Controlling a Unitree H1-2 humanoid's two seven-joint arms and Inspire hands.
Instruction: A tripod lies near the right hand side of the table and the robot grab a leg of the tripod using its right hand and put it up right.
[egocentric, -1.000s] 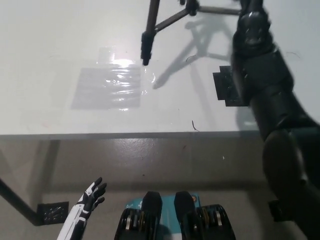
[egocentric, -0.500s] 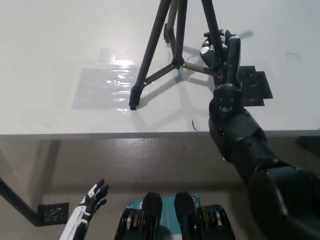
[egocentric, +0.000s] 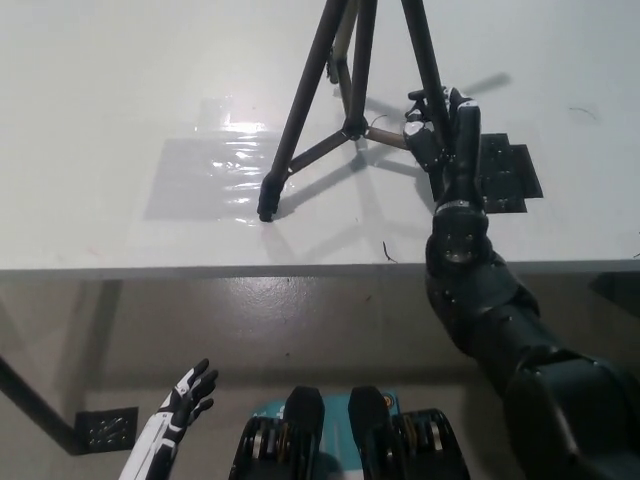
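A black tripod (egocentric: 345, 95) stands upright on the white table (egocentric: 120, 90), its top cut off by the picture's upper edge. One foot (egocentric: 266, 210) rests at the front left, and a second leg runs back behind the centre brace. My black right hand (egocentric: 437, 125) reaches over the table's front edge and is closed around the lower end of the right leg (egocentric: 425, 60). My white left hand (egocentric: 188, 392) hangs below the table at the lower left with its fingers apart, holding nothing.
A flat black plate (egocentric: 505, 170) lies on the table under and right of my right wrist. A shiny clear patch (egocentric: 215, 175) lies left of the tripod's front foot. The table's front edge (egocentric: 200, 270) crosses the picture.
One second ago the tripod hung tilted at the far end of my stretched right arm. It has come nearer and now stands on its feet, and the arm has drawn back.
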